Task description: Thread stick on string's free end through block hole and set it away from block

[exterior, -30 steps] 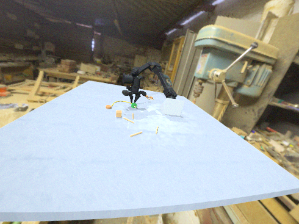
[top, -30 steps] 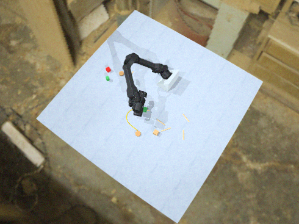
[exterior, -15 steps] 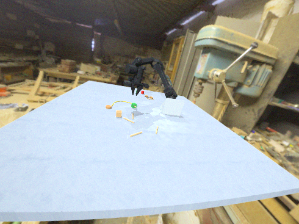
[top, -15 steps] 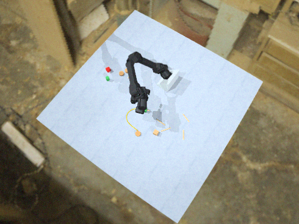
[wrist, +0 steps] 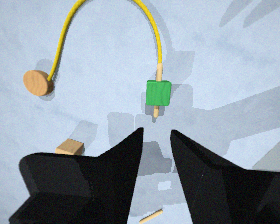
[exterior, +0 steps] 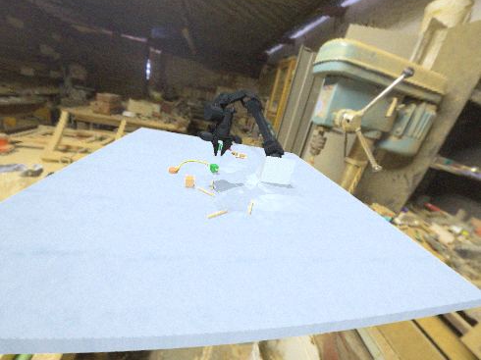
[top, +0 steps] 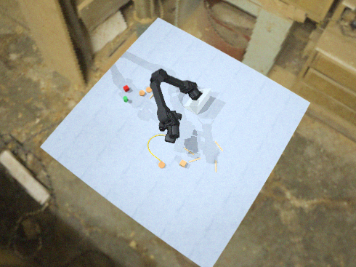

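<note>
The pincer [top: 170, 139] [exterior: 219, 155] [wrist: 156, 132] is partly open, a narrow gap between its fingertips with nothing in it, and it hangs above the table [top: 232, 200] [exterior: 236, 270] [wrist: 220, 65]. Just beyond the fingertips in the wrist view, apart from them, is the green block [exterior: 214, 168] [wrist: 158, 93]. The thin wooden stick [wrist: 159, 73] runs through its hole: one end pokes out on the side toward the pincer, the other on the far side, where it meets the yellow string [top: 148, 145] [exterior: 196, 161] [wrist: 159, 45]. That string curves round to the round wooden button [top: 162, 164] [exterior: 174, 170] [wrist: 38, 82], off to the pincer's left in the wrist view. The wooden cube [top: 183, 163] [exterior: 189, 181] [wrist: 70, 146] is nearer, partly hidden by the left-hand finger in that view. Farther out are four loose sticks [top: 216, 166] [exterior: 217, 214], spread over the table. Well apart from the pincer, past the arm's upright stretch in the top view, are two wooden discs [top: 142, 93] [exterior: 241, 156], a short stick [top: 151, 96], the red cube [top: 126, 88] and the small green piece [top: 126, 99].
</note>
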### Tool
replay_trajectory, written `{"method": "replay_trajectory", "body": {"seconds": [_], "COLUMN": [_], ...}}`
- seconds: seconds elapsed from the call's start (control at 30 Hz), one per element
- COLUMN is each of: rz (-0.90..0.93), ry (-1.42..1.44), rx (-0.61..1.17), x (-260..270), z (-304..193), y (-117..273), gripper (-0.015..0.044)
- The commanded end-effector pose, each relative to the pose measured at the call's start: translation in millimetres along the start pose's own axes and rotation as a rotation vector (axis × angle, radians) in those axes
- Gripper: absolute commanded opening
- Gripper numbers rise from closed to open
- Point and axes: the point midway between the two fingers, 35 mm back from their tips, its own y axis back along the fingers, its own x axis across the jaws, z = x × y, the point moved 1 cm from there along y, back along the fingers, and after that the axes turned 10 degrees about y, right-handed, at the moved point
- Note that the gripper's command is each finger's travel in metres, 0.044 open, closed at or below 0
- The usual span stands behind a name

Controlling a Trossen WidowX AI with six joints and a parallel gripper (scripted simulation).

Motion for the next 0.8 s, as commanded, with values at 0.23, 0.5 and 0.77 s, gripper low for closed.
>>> {"method": "replay_trajectory", "body": {"seconds": [0.23,0.5,0.77], "rz": [-0.012,-0.011,-0.012], "ry": [0.010,0.010,0.010], "rx": [0.002,0.002,0.001], "x": [0,0,0], "z": [-2,-1,-1], "y": [-21,-34,-48], "gripper": [0.0125,0.0125,0.0125]}}
